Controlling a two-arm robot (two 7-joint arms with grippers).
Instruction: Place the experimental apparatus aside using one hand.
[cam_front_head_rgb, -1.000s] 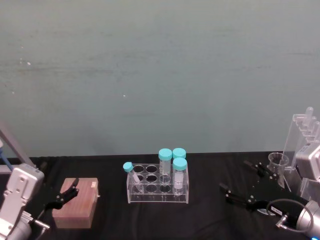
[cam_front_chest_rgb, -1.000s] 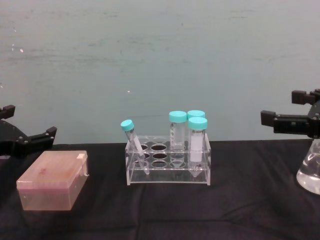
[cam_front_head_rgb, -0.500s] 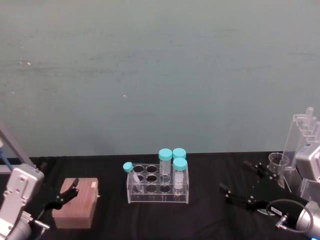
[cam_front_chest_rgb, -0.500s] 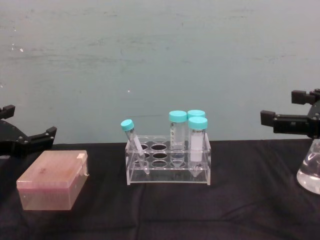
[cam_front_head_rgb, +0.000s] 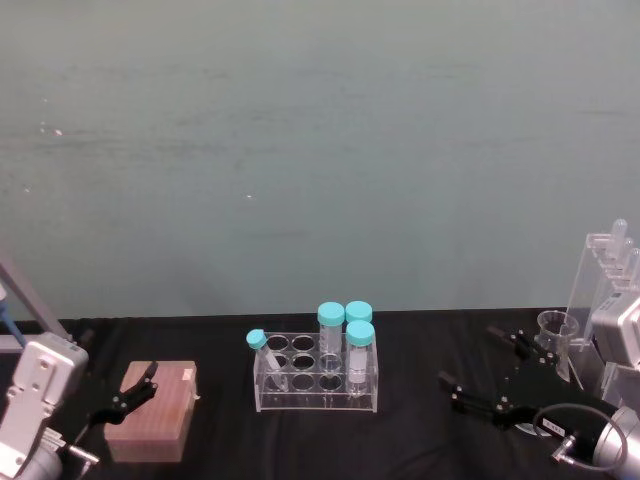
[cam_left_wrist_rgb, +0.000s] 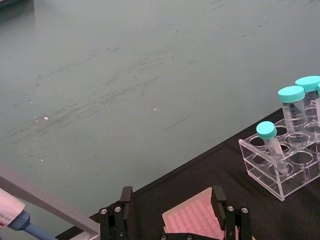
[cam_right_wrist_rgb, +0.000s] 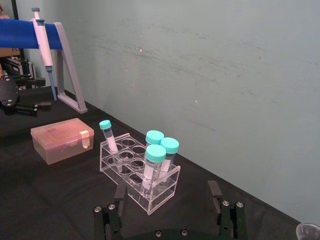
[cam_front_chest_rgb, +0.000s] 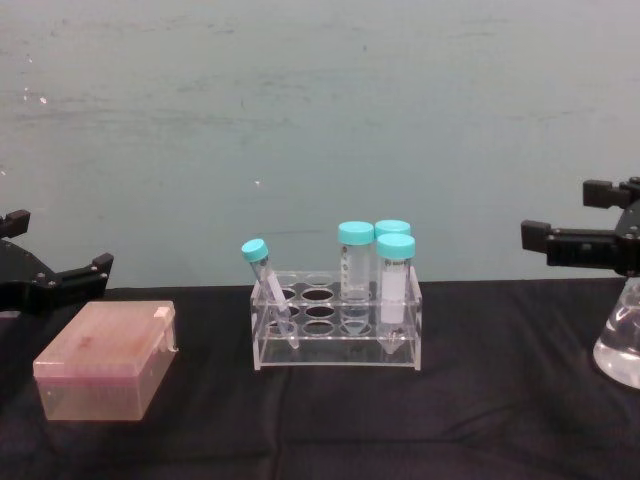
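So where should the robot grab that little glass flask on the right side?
Probably by its narrow neck, below the rim. The small conical flask stands upright on the black table, so the open right gripper could slide in level from the front, one finger on each side. The tall clear stand sits just behind it, so coming from the back looks blocked.
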